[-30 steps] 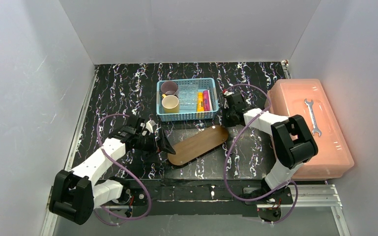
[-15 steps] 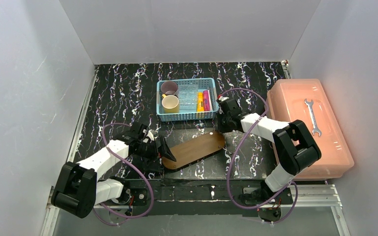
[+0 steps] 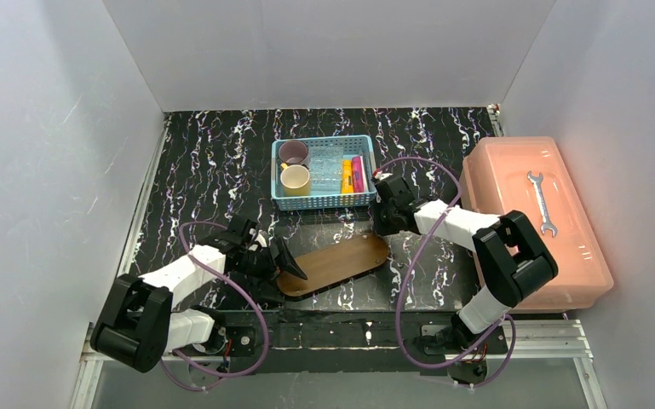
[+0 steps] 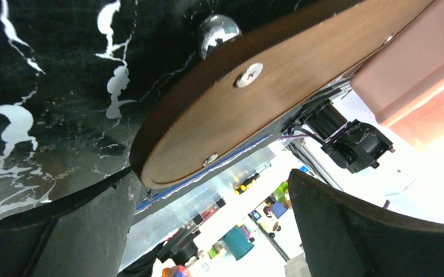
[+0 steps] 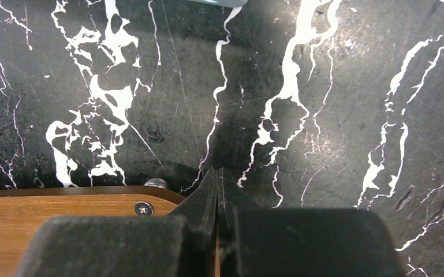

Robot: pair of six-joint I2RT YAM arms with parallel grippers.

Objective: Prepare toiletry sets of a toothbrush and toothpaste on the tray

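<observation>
**Wooden tray flanked by both grippers, tubes in the basket**

The tray (image 3: 334, 264), one flat dark-brown wooden oblong with rounded ends and small screws in its face, lies slantwise on the black, white-veined tabletop (image 3: 204, 162) near the arm bases. The left gripper (image 3: 288, 260) has its two fingers (image 4: 81, 231) spread wide around the tray's left end. The right gripper (image 3: 381, 223), fingers pressed together, sits at the tray's right end. Farther back, one light-blue perforated plastic basket (image 3: 324, 203) holds two round cups (image 3: 295, 180) and two flat toothpaste tubes (image 3: 347, 176), one yellow-orange, one magenta. On the right, one salmon-pink box (image 3: 511, 183) carries one metal wrench (image 3: 542, 202).
</observation>
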